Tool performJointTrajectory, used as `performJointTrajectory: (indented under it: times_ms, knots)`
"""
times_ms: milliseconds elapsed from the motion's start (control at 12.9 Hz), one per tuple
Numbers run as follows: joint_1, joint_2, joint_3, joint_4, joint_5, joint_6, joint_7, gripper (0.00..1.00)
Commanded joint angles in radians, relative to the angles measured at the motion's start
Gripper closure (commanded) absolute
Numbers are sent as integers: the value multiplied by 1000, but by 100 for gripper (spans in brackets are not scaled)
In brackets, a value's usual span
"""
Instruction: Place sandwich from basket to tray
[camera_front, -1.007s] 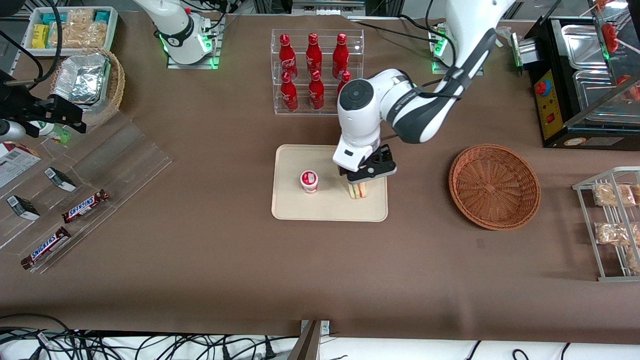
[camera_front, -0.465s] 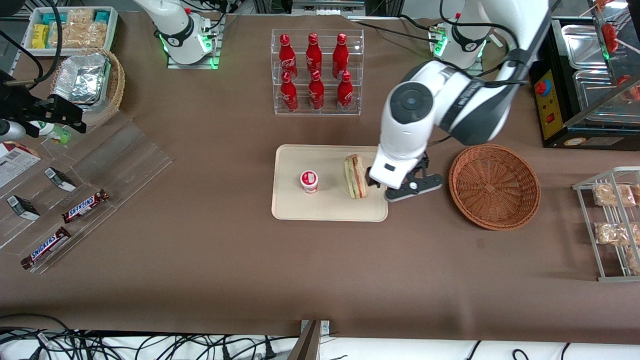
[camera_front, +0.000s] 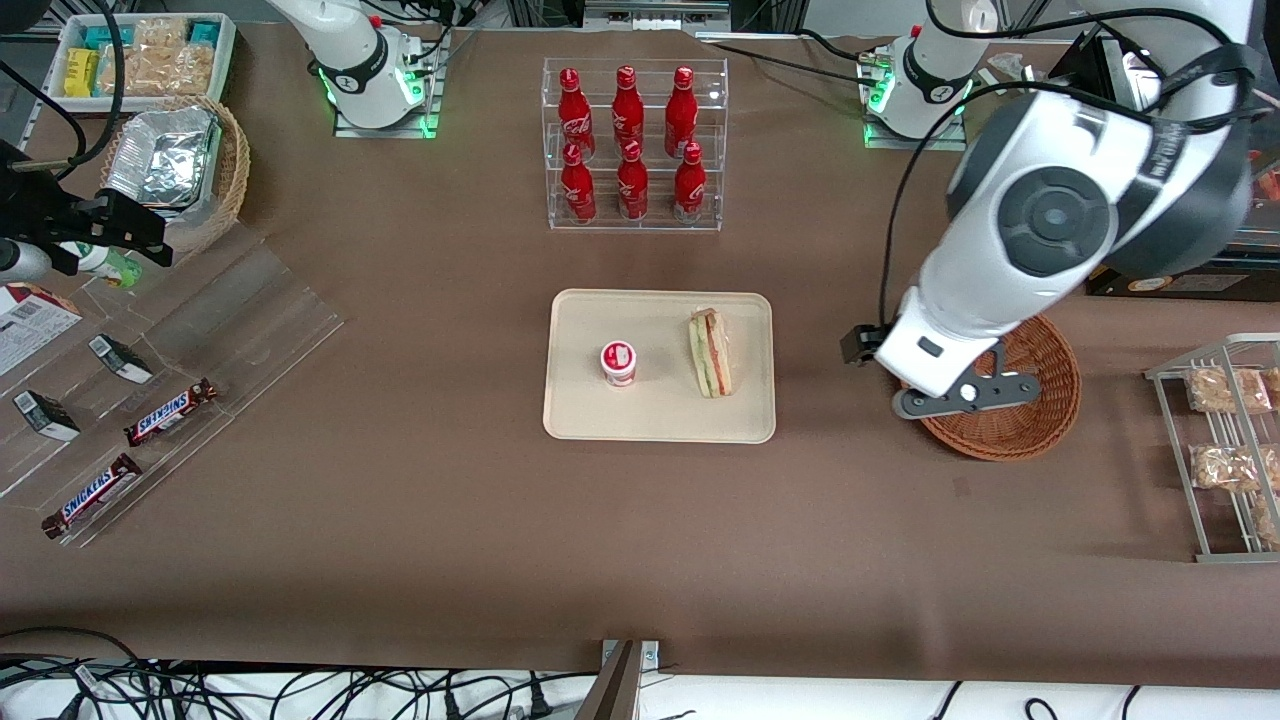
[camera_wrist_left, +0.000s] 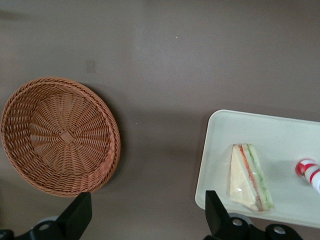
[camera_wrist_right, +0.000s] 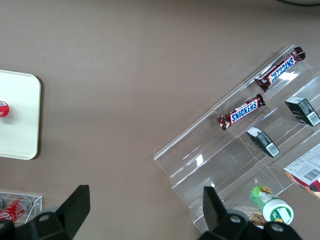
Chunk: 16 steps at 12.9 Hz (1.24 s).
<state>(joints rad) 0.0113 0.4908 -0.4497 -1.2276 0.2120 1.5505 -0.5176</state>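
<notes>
Sandwich (camera_front: 710, 353) is on the tray (camera_front: 655, 423), right at the centre of the front view, lying flat with its red and green layers showing, beside a small red-and-white cup (camera_front: 619, 362) and apart from it. Over at centre right, the gripper (camera_front: 950, 398) hangs above the nearer rim of the basket (camera_front: 1030, 425), up off the table. Its fingers (camera_wrist_left: 76, 216) are spread wide with nothing between them; the wrist camera looks straight down through the gap at bare brown tabletop. Basket's empty, just wicker weave. Farther up, top centre, six red bottles (camera_front: 628, 140) stand in a clear rack. At lower left, two Snickers bars (camera_front: 170, 412) lie on a clear stepped stand.
</notes>
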Motion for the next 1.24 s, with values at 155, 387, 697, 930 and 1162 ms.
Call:
performJointTrajectory:
  times_ms: [155, 387, 697, 930, 1162]
  knots:
    - [-10, 5, 178, 92, -158, -116, 308, 0]
    - [-23, -24, 265, 115, -175, -153, 402, 0]
    - [-50, -32, 332, 119, -177, -153, 445, 0]
    - [-60, -32, 336, 119, -139, -153, 445, 0]
    - [-60, -32, 327, 115, -135, -153, 442, 0]
